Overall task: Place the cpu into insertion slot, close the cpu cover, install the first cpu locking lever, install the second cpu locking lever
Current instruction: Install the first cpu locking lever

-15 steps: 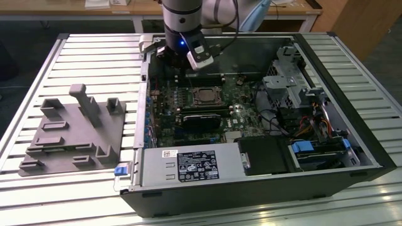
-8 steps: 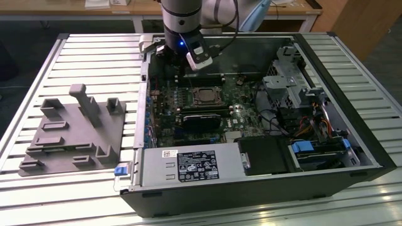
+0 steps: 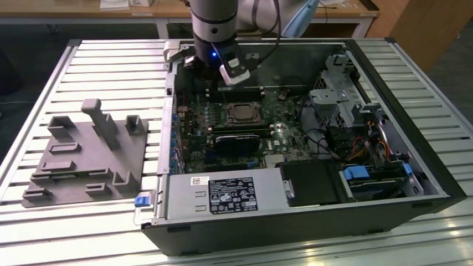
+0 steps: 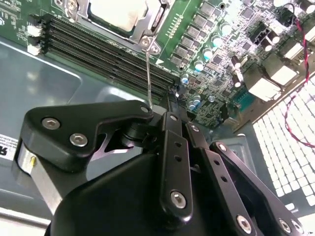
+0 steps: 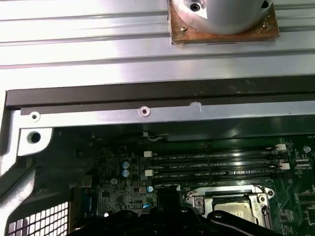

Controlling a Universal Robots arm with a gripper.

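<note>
My gripper [image 4: 152,109] hangs upper centre in the exterior view, at the tip of the upright locking lever [image 4: 148,73]; it does not grip the wire; the cpu [image 3: 240,113] lies mid-frame in the insertion slot [image 5: 194,200], beneath the lowered cpu cover [image 4: 156,19]; best, I judge, to press the lever down smoothly without bending it.

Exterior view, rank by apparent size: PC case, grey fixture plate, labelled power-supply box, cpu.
1. PC case, clearly largest.
2. grey fixture plate.
3. power-supply box. It stands higher than the plate and is perhaps nearer the camera, so 2 versus 3 is less sure.
4. cpu, smallest by far.
</note>
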